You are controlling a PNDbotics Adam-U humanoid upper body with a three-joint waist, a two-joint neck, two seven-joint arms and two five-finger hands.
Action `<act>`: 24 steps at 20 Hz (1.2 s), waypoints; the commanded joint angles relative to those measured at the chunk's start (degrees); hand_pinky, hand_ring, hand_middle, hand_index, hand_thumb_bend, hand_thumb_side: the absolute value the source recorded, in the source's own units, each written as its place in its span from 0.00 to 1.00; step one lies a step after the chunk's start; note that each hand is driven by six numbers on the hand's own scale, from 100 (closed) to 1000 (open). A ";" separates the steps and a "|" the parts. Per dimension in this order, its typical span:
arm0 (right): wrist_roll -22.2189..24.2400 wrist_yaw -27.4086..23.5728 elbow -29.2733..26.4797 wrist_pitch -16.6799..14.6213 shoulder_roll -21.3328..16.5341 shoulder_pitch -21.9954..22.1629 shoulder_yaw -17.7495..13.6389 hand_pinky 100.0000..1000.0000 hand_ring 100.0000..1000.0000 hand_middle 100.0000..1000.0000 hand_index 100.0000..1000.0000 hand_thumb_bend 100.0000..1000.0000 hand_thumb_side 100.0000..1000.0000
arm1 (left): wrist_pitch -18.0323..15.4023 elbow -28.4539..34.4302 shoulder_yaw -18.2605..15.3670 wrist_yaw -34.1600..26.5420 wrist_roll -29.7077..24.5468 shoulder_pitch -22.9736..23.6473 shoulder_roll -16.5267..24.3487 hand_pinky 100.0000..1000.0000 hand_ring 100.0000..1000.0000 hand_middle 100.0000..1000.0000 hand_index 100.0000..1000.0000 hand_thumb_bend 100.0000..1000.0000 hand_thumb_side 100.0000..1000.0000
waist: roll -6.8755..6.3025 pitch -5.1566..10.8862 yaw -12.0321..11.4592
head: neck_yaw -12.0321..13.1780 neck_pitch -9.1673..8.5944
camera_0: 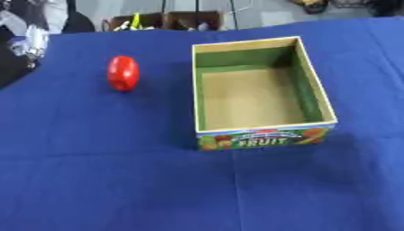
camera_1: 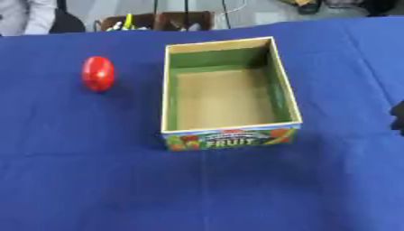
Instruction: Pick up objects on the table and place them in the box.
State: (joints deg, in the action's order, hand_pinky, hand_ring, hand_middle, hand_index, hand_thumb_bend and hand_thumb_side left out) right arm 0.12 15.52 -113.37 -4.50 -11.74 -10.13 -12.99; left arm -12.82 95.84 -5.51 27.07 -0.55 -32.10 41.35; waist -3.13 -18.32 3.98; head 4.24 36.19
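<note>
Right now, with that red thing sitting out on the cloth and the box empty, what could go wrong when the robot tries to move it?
The red object is rounded and stands alone on the blue cloth, so a nudge might roll it away. The box is apart, to its right; its walls could catch the object or a hand on the way in. A dark shape shows at the right edge of the right eye view, perhaps the right hand, so its reach is hard to judge.

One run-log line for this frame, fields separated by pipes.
red object on blue cloth, left of box, untouched | fruit box empty | left hand visible at left edge | dark shape at right edge, unclear
</note>
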 commanded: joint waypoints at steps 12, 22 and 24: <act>1.10 0.07 -1.22 -1.30 -1.80 -0.15 1.10 0.22 0.12 0.16 0.31 0.00 0.85 | -5.57 -18.79 6.79 8.73 -10.45 -12.26 6.86 0.59 0.65 0.76 0.95 0.24 0.85 | -0.41 0.72 2.87 | 1.99 -3.27; 1.84 0.55 -1.22 -1.72 -2.03 -0.32 1.54 0.22 0.12 0.16 0.31 0.00 0.86 | -8.60 -31.28 8.62 16.47 -18.20 -19.07 5.06 0.61 0.71 0.78 1.00 0.49 0.94 | -1.27 -0.23 4.24 | 2.42 -4.93; 1.96 0.67 -1.22 -1.75 -2.03 -0.33 1.59 0.22 0.12 0.16 0.31 0.00 0.86 | -8.40 -33.49 8.31 17.98 -19.71 -20.15 4.12 0.61 0.71 0.77 1.00 0.50 0.97 | -1.44 -0.41 4.45 | 2.48 -5.19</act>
State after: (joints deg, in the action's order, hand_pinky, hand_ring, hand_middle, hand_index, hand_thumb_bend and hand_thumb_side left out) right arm 1.90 15.80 -113.37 -6.14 -12.42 -10.08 -11.54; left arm -21.17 63.08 3.30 44.08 -19.34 -51.06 44.37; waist -4.70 -19.75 8.47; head 6.50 31.71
